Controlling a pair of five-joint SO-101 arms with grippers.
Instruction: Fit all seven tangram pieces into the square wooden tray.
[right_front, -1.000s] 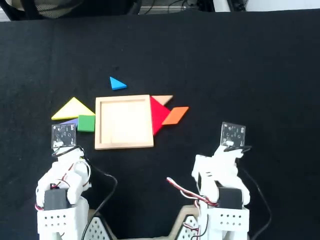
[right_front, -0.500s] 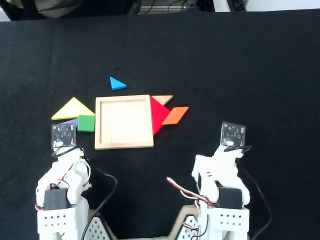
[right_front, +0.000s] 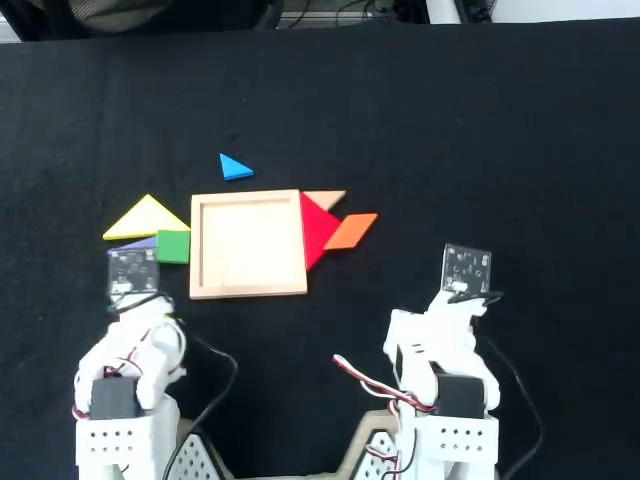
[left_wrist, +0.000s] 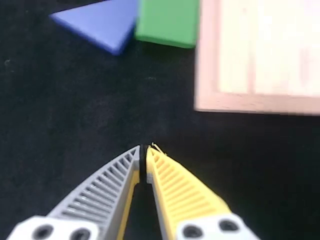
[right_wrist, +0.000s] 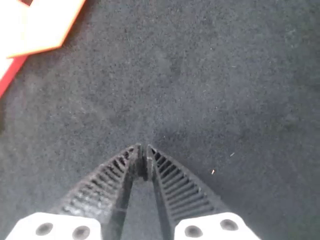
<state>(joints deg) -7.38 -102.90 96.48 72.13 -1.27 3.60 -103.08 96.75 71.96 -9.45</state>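
Observation:
The square wooden tray (right_front: 196, 245) lies empty at the table's middle; its corner (left_wrist: 250, 55) shows in the left wrist view. Left of it lie a yellow triangle (right_front: 146, 217), a green square (right_front: 174, 246) (left_wrist: 167, 22) and a purple-blue triangle (right_front: 140, 243) (left_wrist: 100, 22). A blue triangle (right_front: 235, 167) lies behind the tray. To the right are a tan triangle (right_front: 325, 199), a red triangle (right_front: 318, 228) (right_wrist: 7, 80) and an orange parallelogram (right_front: 351, 230) (right_wrist: 37, 25). My left gripper (left_wrist: 144, 149) is shut, empty, just short of the green square. My right gripper (right_wrist: 142, 149) is shut, empty, over bare cloth near the orange piece.
Black cloth covers the whole table (right_front: 480, 130). Both arm bases (right_front: 115, 430) (right_front: 445, 420) stand at the near edge with wires beside them. The far half and the right side of the table are open room.
The left arm has shifted slightly to the right and a little toward the pieces. The right arm and all pieces stay put.

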